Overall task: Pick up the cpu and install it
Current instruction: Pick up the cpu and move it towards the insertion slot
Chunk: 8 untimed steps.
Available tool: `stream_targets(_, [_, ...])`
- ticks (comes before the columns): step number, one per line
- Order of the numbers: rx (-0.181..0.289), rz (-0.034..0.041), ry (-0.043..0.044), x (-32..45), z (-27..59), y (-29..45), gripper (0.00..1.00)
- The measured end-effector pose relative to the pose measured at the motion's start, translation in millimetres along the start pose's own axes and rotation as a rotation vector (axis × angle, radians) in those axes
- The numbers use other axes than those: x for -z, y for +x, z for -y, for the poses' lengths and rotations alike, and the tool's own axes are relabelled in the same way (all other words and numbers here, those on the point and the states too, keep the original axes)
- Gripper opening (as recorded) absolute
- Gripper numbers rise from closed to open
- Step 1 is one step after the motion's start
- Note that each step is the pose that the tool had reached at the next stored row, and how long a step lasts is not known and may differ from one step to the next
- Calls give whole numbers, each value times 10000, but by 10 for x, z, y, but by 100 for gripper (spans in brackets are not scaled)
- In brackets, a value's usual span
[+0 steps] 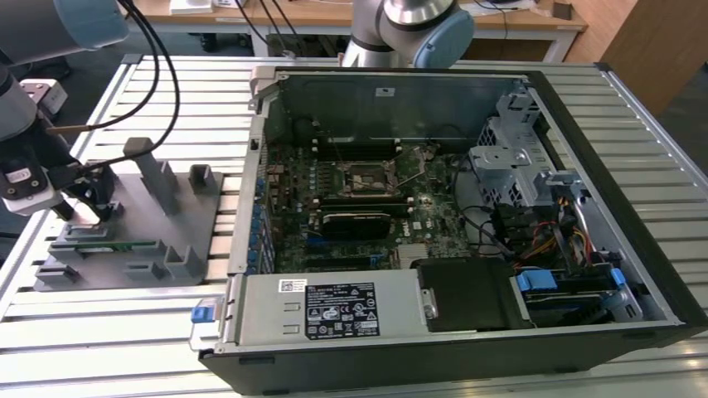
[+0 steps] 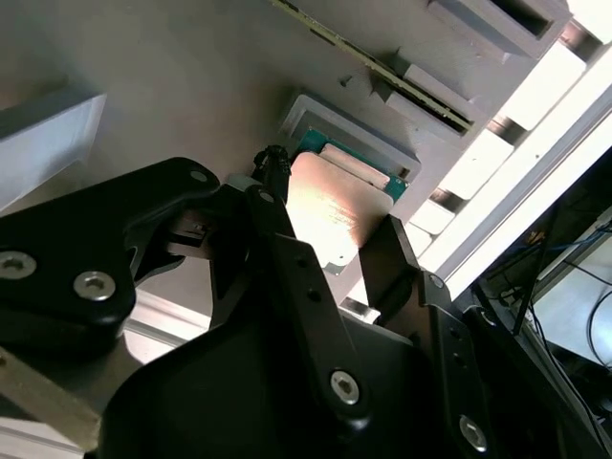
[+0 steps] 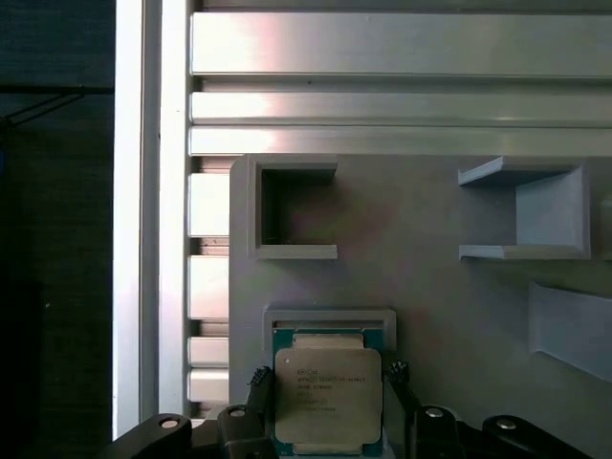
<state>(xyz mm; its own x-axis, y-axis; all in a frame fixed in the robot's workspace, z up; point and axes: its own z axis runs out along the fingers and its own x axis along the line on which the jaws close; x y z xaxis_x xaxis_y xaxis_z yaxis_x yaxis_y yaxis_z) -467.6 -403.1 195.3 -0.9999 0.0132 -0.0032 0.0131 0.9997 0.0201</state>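
Tool [image 3: 328, 375] is set astride the cpu [image 3: 328, 406], seated in a pocket of the grey fixture [image 3: 440, 316], presumably for an edge grasp; clamping cannot be told.

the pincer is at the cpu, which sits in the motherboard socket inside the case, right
Not quite. The cpu sits in a pocket of the grey tray, outside the case, not in the motherboard socket. The first wrist view shows this. The rest holds: the pincer is at the cpu.
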Motion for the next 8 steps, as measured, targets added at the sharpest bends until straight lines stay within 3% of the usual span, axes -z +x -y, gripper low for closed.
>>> stream_targets(8, [-1, -5, 3, 17, 0, 0, 54])
